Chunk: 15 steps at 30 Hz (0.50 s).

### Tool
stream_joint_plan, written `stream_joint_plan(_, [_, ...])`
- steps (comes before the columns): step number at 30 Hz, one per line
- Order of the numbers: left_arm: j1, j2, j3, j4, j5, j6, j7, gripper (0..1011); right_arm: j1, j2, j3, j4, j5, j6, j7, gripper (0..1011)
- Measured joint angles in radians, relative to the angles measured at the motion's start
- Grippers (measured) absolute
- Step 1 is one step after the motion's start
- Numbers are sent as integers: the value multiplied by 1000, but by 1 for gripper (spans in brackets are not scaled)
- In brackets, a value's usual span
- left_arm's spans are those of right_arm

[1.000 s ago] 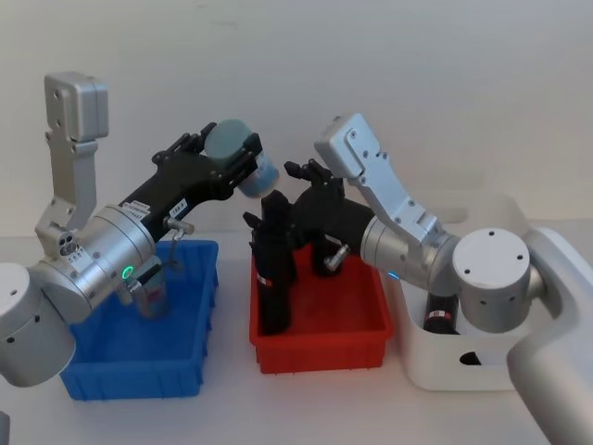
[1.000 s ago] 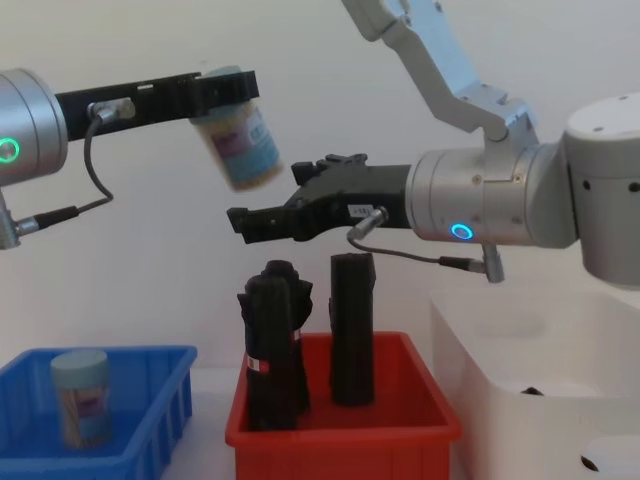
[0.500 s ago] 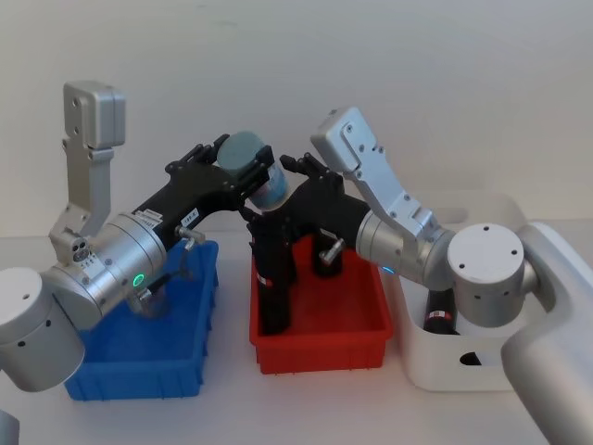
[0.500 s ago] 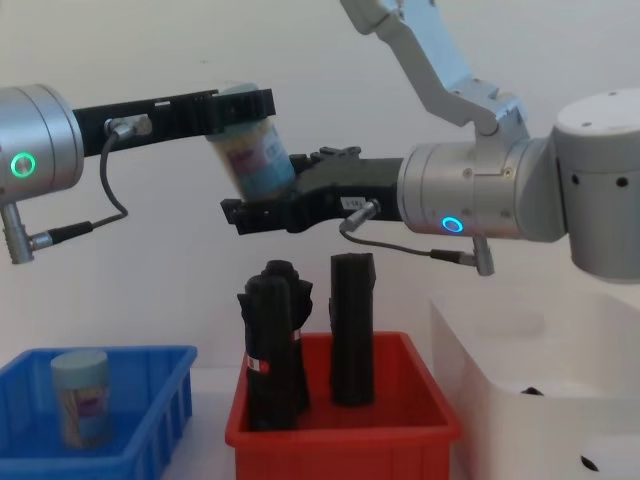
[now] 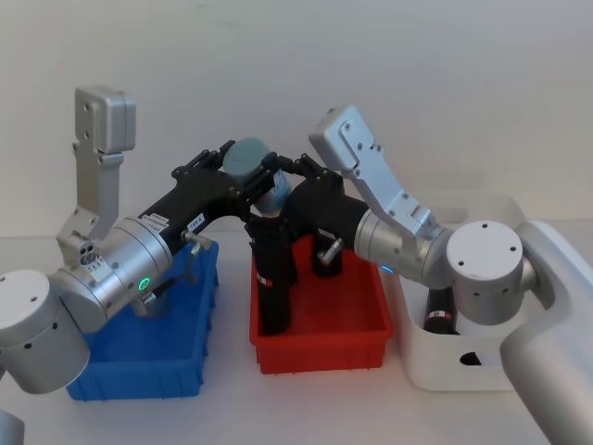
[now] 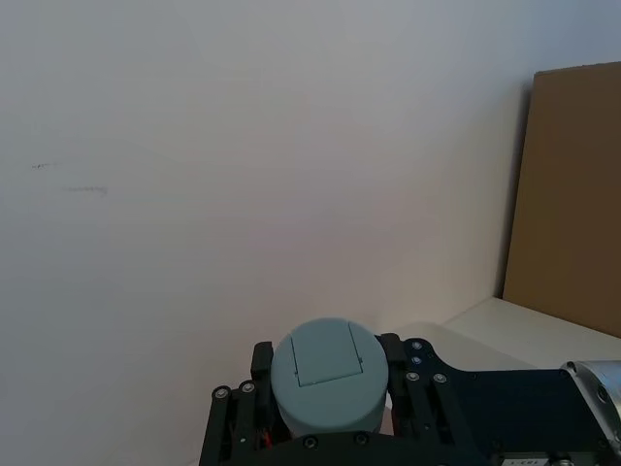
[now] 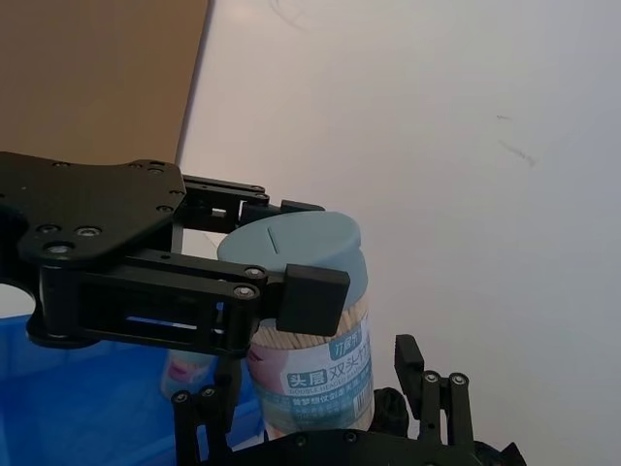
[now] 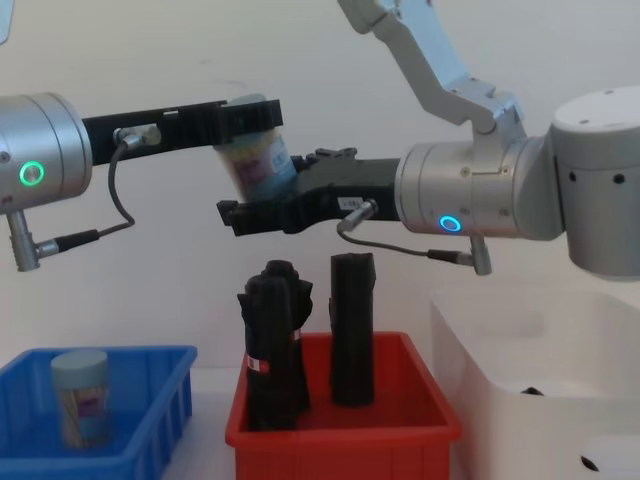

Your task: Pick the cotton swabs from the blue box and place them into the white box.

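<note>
From the head camera, the left gripper [image 5: 248, 171] is raised in mid-air above the gap between the blue box [image 5: 102, 366] and a red bin [image 5: 320, 341]. Its fingers are clamped on the teal lid of a cotton swab jar [image 5: 255, 176]. The right gripper [image 5: 295, 178] reaches in from the other side with its fingers spread apart around the lower body of the same jar. Black rolled objects [image 5: 274, 269] stand upright in the red bin below. The white box [image 5: 468, 357] sits at the far right, partly hidden by the right arm, with a dark object inside.

From the left wrist camera, the jar's teal lid [image 6: 325, 377] sits between the left gripper's black fingers [image 6: 257, 361], seen from above against a pale wall.

From the right wrist camera, the jar hangs upright, its lid pinched by the left gripper's finger pads [image 7: 310, 291], and its labelled clear body lies between the right gripper's open fingers [image 7: 427, 388]. Whether they touch the jar I cannot tell.

From the chest camera, the held jar [image 8: 255, 160] hangs slightly tilted, high above the red bin [image 8: 340, 430]. A second cotton swab jar [image 8: 80, 396] stands upright in the blue box [image 8: 150, 420] at lower left. The white box [image 8: 540, 400] stands at lower right.
</note>
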Motion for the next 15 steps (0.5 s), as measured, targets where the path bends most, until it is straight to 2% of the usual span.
stream_joint_plan(4, [-1,-1,1,0,3,0,3,671,0,1,-1,0,2,6,6,972])
stream_joint_plan(7, [-1,-1,2,0,4,1,4,671,0,2,-1,0,4,9,10,907])
stream_joint_plan(10, [-1,-2,3,0,6,1,5,671,1,3,-1,-1,6,12,14,813])
stream_joint_plan(11, [-1,-2,3,0,6,1,5,671,1,3,-1,-1,6,13,15,813])
stream_joint_plan(12, [-1,-2,3,0,6,1,5,671,1,3,-1,-1,6,14,15,751])
stream_joint_plan(15, [-1,-2,3,0,7,2,6,671,1,3,-2,-1,7,15,17,657])
